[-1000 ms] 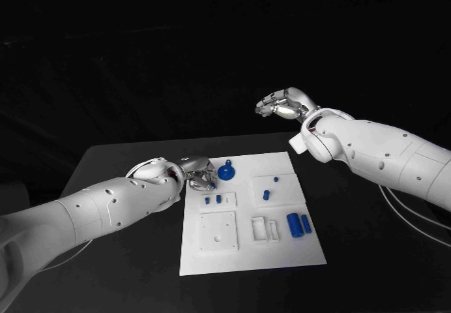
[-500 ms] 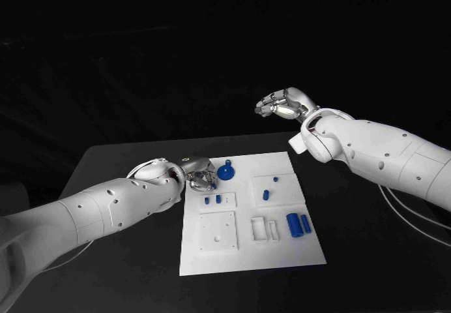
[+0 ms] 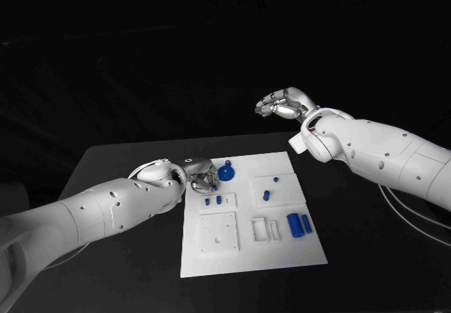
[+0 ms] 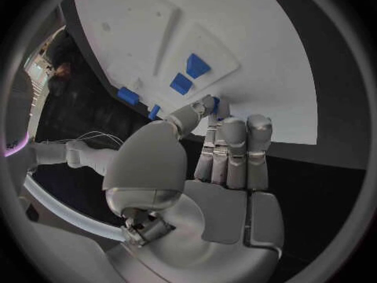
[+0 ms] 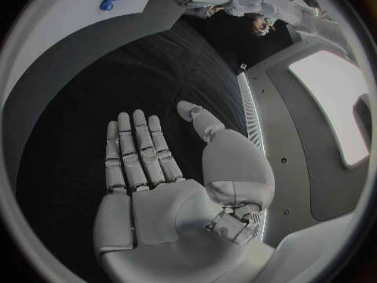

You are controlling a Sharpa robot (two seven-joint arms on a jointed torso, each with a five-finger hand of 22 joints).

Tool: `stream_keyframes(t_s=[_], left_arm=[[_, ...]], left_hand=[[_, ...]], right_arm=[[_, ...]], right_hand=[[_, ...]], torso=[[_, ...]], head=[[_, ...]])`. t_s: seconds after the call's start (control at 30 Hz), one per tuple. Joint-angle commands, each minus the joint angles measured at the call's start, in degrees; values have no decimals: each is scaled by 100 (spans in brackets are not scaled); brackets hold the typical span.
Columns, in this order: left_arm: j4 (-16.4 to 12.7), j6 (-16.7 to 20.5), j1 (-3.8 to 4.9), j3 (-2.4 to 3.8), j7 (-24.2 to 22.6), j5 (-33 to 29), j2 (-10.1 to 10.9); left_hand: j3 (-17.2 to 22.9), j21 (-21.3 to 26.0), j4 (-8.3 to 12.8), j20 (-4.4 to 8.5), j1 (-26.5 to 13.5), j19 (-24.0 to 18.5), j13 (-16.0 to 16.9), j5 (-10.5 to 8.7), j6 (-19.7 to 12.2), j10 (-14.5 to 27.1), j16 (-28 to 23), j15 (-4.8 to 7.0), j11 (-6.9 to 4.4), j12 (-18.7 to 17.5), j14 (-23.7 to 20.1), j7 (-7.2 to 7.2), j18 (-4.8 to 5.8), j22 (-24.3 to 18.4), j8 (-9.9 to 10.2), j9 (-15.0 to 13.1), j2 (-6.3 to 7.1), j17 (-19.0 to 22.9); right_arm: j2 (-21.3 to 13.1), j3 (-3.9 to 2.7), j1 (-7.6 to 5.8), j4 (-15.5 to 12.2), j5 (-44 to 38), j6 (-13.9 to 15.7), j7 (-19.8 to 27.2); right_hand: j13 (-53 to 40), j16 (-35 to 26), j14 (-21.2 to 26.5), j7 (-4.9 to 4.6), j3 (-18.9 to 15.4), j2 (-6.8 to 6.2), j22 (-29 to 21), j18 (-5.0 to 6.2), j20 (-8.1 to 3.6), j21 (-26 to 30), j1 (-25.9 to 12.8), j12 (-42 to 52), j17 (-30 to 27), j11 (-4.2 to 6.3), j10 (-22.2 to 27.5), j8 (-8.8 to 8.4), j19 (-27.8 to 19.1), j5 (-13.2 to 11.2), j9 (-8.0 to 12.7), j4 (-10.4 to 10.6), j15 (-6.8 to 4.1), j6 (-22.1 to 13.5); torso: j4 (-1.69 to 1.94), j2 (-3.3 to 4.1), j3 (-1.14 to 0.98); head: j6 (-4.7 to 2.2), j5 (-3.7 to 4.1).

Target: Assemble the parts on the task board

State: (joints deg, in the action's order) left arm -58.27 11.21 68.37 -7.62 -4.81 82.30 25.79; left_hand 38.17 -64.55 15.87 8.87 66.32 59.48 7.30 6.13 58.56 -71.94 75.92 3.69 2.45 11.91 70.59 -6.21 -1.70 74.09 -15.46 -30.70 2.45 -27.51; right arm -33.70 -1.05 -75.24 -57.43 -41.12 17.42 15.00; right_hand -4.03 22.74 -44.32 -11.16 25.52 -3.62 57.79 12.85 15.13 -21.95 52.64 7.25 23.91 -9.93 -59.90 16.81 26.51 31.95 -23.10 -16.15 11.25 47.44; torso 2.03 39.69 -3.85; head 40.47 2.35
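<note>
The white task board (image 3: 282, 254) lies in the middle of the black table. A round blue toothed part (image 3: 227, 172) sits at the board's far left corner. My left hand (image 3: 199, 181) rests at the board's left edge beside it. In the left wrist view my left hand (image 4: 224, 151) has its fingers bent toward the thumb. Its thumb tip meets a fingertip at a small separate blue piece (image 4: 215, 104); I cannot tell whether it is pinched. My right hand (image 3: 282, 104) hangs high beyond the table's far edge, and in its wrist view my right hand (image 5: 157, 170) is flat and holds nothing.
Two small blue blocks (image 3: 214, 199) stand in a recess just nearer me than the left hand. Two blue cylinders (image 3: 299, 223) lie at the board's right side, with smaller blue pieces (image 3: 268, 193) farther back. White raised fixtures (image 3: 218, 231) occupy the board's near half.
The left hand has shifted slightly toward me along the board's left edge. The round blue part and the right hand have stayed where they were.
</note>
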Motion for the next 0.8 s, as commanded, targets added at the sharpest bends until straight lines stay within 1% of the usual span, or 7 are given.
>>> stream_keyframes(t_s=[0.03, 0.1, 0.17, 0.33, 0.4, 0.57, 0.8], left_arm=[[26, -3, -45, -81, 37, 522, -46], [48, 56, -66, -106, 49, 674, -64], [69, 126, -89, -110, 60, 803, -81], [89, 278, -109, -127, 59, 956, -102], [91, 384, -113, -137, 31, 974, -102], [93, 686, -116, -200, -85, 980, -76], [102, 854, -129, -218, -171, 978, -46]], left_hand=[[19, -38, 14, 48, 19, 2, -7, 42, 46, -74, -17, 20, 14, 9, 11, -5, -831, -4, -39, -7, -44, -5], [22, -40, 16, 49, 23, 5, -4, 44, 50, -80, -16, 22, 12, 9, 15, -3, -832, -4, -42, -7, -37, -6], [26, -43, 18, 51, 30, 10, -2, 46, 57, -87, -16, 24, 10, 8, 19, -1, -833, -4, -45, -7, -25, -6], [37, -48, 19, 56, 43, 20, 4, 47, 67, -99, -18, 28, 6, 6, 28, 3, -835, -6, -50, -5, -3, -6], [42, -50, 17, 58, 49, 25, 7, 47, 74, -107, -19, 31, 3, 6, 34, 5, -836, -7, -53, -4, 10, -6], [60, -62, -5, 69, 65, 56, 26, 71, 109, -154, -12, 47, -13, 11, 74, 17, -840, -12, -68, 3, 54, -10], [70, -73, -24, 82, 71, 87, 44, 88, 147, -199, 4, 64, -30, 18, 116, 30, -844, -19, -83, 10, 89, -18]], right_arm=[[-2, -4, -1, -13, -19, 5, 14], [1, -4, -1, -11, -19, 7, 15], [0, -4, -1, -8, -19, 5, 15], [3, -4, -1, -4, -19, 7, 18], [4, -4, 0, -5, -19, 5, 18], [0, -4, 0, -1, -19, 4, 16], [1, -4, 0, -2, -19, 4, 18]], right_hand=[[7, 32, 40, -12, 23, 18, 8, 52, 34, 40, 36, -39, -8, 3, -47, 21, -11, 38, 10, -8, 15, 7], [7, 33, 40, -12, 23, 18, 8, 53, 34, 40, 36, -39, -9, 3, -47, 21, -11, 38, 10, -8, 15, 7], [7, 34, 40, -12, 23, 18, 8, 53, 34, 41, 35, -40, -11, 3, -47, 21, -11, 38, 11, -8, 15, 7], [8, 36, 41, -12, 22, 19, 8, 53, 35, 41, 35, -40, -13, 3, -47, 22, -11, 39, 12, -7, 15, 6], [8, 37, 41, -12, 22, 19, 8, 54, 35, 41, 34, -41, -14, 3, -47, 22, -11, 39, 12, -7, 15, 6], [8, 38, 41, -13, 21, 19, 8, 54, 36, 42, 33, -41, -16, 3, -48, 22, -11, 39, 13, -6, 15, 6], [8, 40, 43, -13, 21, 19, 8, 55, 36, 43, 33, -41, -19, 3, -48, 22, -12, 39, 14, -6, 14, 6]], torso=[[2, 2, 4], [0, 2, 5], [-1, 2, 7], [-5, 2, 9], [-5, 2, 8], [1, 0, 6], [0, 1, 7]], head=[[-1, 2], [0, 4], [3, 7], [14, 11], [14, 11], [8, 8], [9, 4]])
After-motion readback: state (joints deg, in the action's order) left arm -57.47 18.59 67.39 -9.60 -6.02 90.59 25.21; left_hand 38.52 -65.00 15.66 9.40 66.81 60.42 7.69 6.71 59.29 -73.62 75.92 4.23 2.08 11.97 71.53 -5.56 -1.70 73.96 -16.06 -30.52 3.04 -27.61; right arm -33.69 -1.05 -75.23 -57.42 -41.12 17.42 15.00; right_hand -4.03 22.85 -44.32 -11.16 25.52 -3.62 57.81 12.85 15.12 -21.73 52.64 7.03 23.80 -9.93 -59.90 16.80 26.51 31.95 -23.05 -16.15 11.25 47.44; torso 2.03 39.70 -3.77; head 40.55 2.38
